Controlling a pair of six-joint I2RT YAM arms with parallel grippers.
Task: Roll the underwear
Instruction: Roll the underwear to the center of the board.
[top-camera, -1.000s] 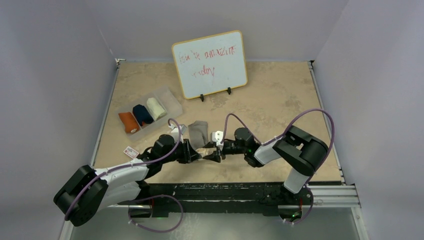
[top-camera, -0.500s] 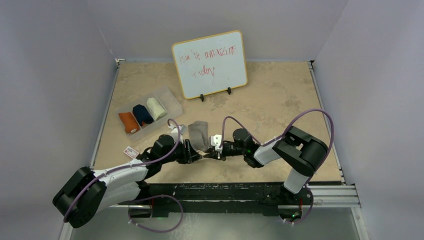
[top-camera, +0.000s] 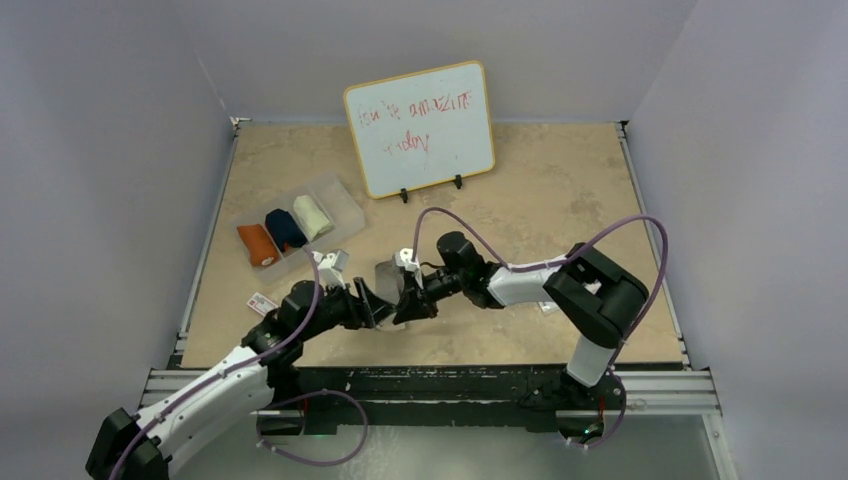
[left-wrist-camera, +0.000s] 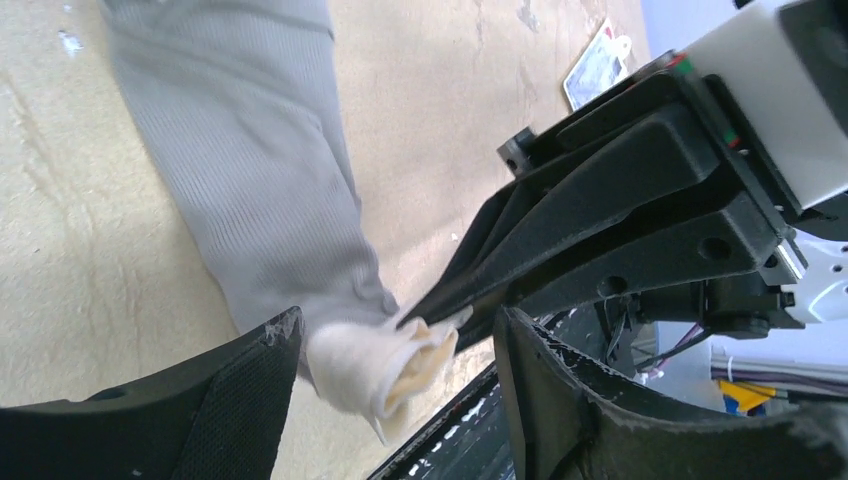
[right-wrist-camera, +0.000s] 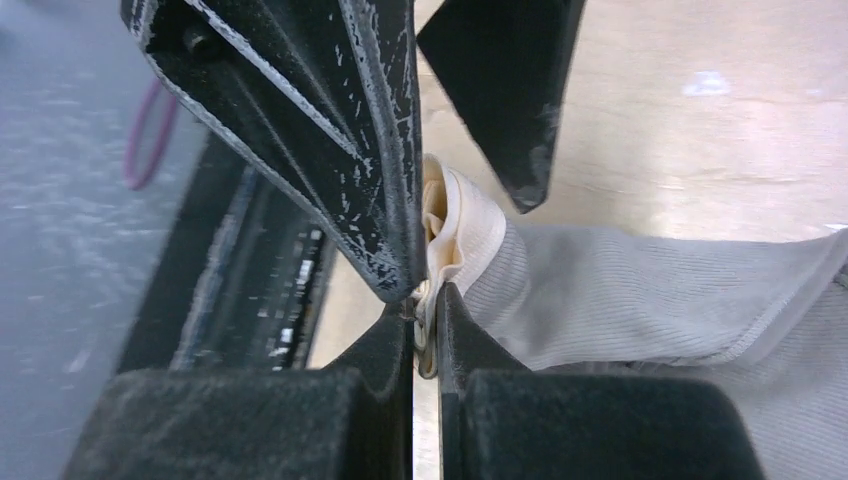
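Note:
The grey underwear (top-camera: 389, 276) with a beige waistband (left-wrist-camera: 385, 365) lies partly folded on the table near the front middle. My right gripper (right-wrist-camera: 428, 300) is shut on the bunched waistband edge, also seen in the top view as my right gripper (top-camera: 408, 302). My left gripper (left-wrist-camera: 400, 400) stands open, a finger on each side of the waistband without pinching it; it shows from above as my left gripper (top-camera: 373, 305). The grey cloth (right-wrist-camera: 650, 300) trails away from the right fingers. Three more underwear rolls, orange (top-camera: 259, 243), navy (top-camera: 286, 229) and pale cream (top-camera: 312, 216), sit in a tray.
The clear plastic tray (top-camera: 343, 203) stands at the left, with one compartment bare. A whiteboard (top-camera: 420, 128) on a stand is at the back middle. A small white printed card (top-camera: 262, 303) lies near the left front edge. The black front rail (top-camera: 450, 380) runs just in front of the grippers.
My right gripper has shut on the waistband and moved left and away with it. My left gripper has opened, let go of the cloth and risen a little.

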